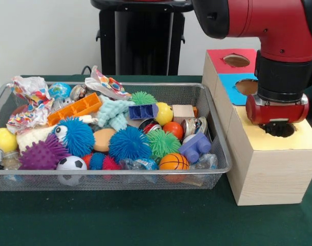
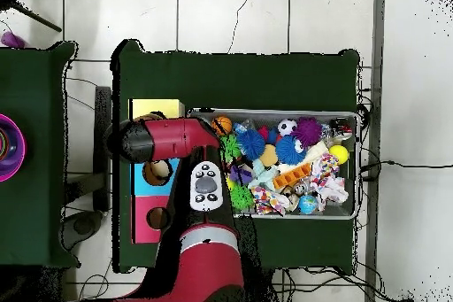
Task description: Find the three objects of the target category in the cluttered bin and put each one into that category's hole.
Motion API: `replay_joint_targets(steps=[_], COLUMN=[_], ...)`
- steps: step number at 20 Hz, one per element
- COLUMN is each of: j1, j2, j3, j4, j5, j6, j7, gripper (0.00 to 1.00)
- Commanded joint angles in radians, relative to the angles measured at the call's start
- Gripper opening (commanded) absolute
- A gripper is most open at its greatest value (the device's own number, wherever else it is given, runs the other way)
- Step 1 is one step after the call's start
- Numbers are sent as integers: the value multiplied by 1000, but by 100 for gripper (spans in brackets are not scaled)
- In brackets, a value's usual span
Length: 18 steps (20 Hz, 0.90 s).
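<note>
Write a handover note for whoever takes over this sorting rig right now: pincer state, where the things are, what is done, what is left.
Pincer: down at the hole in the yellow section of the wooden box; open or shut, and any load, cannot be seen.
Mesh bin: full of mixed toys, beside the box.
Red hole and blue hole: nothing visible inside.
Done: cannot be judged from these views.
Left: check the drop, then go back to searching the bin.

A dark green surface (image 1: 145, 220) carries a silver mesh bin (image 1: 217, 154) of bright toys: blue spiky ball (image 1: 129, 143), orange basketball (image 1: 173, 161), black-and-white football (image 1: 71, 164), perhaps purple blocks (image 1: 196, 147).
</note>
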Motion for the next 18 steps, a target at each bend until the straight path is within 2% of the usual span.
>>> replay_joint_targets(steps=[1, 5, 8, 10, 14, 18], j1=[-1, 32, 65, 82, 93, 62], j2=[18, -152, -240, -273, -307, -322], j3=[48, 11, -28, -47, -56, -38], j4=[93, 148, 129, 101, 87, 132], j5=[12, 26, 20, 13, 10, 8], j6=[96, 274, 424, 516, 586, 539], j7=[118, 114, 113, 112, 111, 80], gripper=[0, 0, 0, 0, 0, 0])
